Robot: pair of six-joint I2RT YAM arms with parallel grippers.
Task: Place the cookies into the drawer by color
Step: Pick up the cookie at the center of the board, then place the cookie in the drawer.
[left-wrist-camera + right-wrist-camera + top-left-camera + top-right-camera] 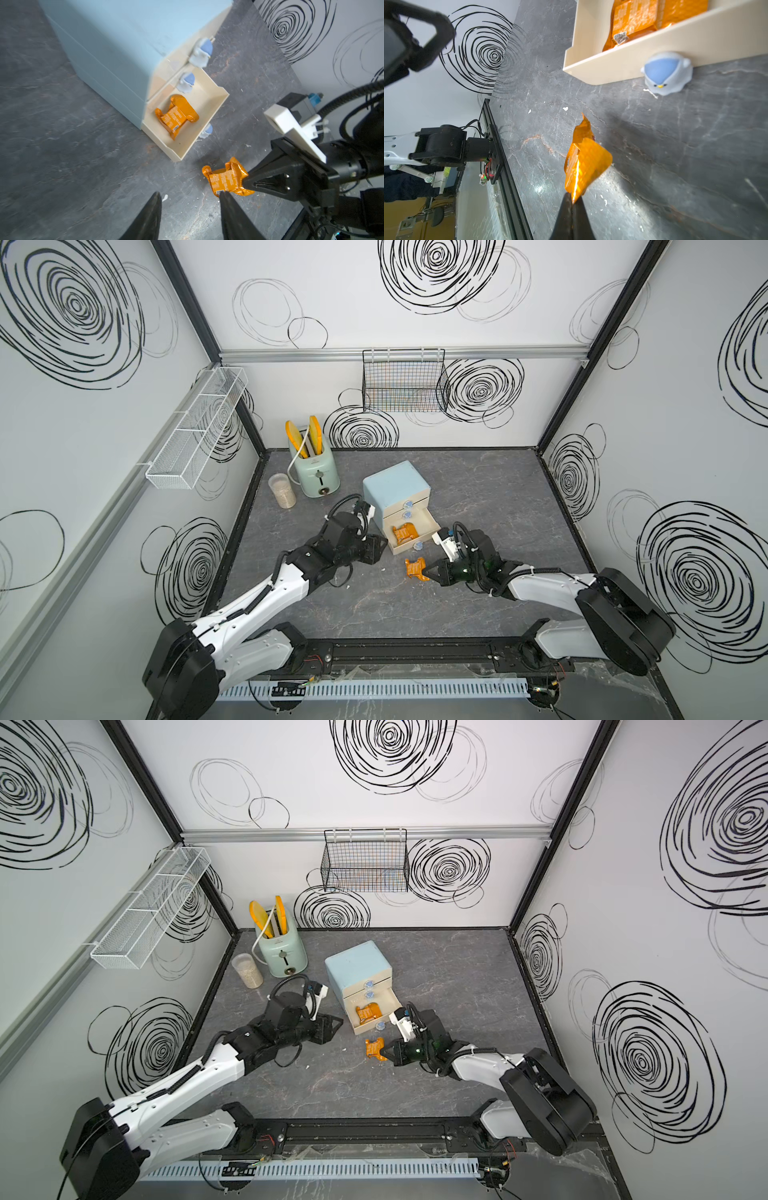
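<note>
As right gripper (572,200) pinches only the crimped end of an orange cookie (584,164), just short of the open bottom drawer (623,64), foil may slip or catch the drawer front. Left gripper (190,195) parted, empty. Second orange cookie (176,115) inside.

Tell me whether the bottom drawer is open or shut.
Open. The bottom drawer is pulled out of the chest, and an orange packet lies inside it.

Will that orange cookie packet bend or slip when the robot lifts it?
Probably light: the right gripper holds the orange packet by just one crimped end. It looks crinkly and bent, so the wrapper likely flexes. The shiny foil may be slippery, so that thin pinch could slide.
</note>
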